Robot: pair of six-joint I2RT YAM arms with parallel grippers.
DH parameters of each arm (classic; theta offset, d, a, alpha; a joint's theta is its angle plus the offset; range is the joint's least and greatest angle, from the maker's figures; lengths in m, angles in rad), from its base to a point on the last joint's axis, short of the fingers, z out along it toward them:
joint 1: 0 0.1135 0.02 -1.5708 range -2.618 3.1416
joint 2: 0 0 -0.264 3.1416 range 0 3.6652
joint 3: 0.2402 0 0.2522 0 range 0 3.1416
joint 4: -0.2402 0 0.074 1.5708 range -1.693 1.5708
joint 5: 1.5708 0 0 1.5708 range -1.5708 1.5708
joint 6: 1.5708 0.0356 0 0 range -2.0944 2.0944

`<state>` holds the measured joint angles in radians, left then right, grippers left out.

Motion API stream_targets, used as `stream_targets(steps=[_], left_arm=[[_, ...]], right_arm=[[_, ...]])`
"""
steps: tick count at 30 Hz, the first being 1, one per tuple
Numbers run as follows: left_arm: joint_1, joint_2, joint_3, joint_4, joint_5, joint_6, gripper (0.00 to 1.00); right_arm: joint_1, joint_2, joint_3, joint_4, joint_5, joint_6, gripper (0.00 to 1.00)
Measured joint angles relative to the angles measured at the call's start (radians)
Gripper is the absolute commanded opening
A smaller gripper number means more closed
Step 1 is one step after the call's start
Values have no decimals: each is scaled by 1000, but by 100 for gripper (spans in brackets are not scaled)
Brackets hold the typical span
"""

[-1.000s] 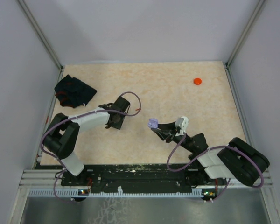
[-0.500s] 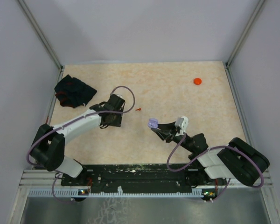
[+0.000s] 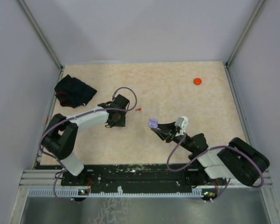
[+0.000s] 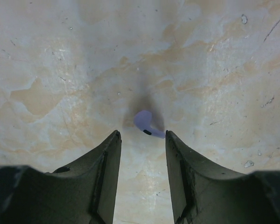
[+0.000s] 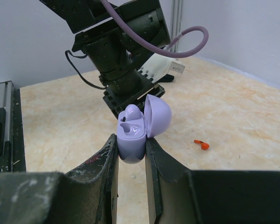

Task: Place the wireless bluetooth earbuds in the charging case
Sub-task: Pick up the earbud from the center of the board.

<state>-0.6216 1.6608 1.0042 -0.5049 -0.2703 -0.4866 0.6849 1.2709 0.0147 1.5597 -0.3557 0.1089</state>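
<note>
**Top external view.** The left gripper (image 3: 115, 122) points down at the table (image 3: 186, 107). The right gripper (image 3: 155, 127) holds the charging case (image 3: 153, 123). A red earbud (image 3: 138, 109) lies loose, well beyond the left jaws. Neither gripper's jaw spacing can be read from here.

**Left wrist view.** The jaws are spread and hold nothing. A pale purple earbud (image 4: 147, 124) lies just ahead of the tips, close to one of them. From above, the gripper hides it.

**Right wrist view.** The jaws pinch the case body, with its lid open. One bud appears seated and the other well is empty. On that reading the task is about half done: the pale purple earbud has yet to be grasped and inserted.
</note>
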Motion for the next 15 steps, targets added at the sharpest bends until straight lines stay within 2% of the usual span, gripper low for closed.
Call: stream_targets(steps=[15], left_arm=[[13,68,32,41,31,-8,35]], right_arm=[[0,0,0,0,0,0,0]])
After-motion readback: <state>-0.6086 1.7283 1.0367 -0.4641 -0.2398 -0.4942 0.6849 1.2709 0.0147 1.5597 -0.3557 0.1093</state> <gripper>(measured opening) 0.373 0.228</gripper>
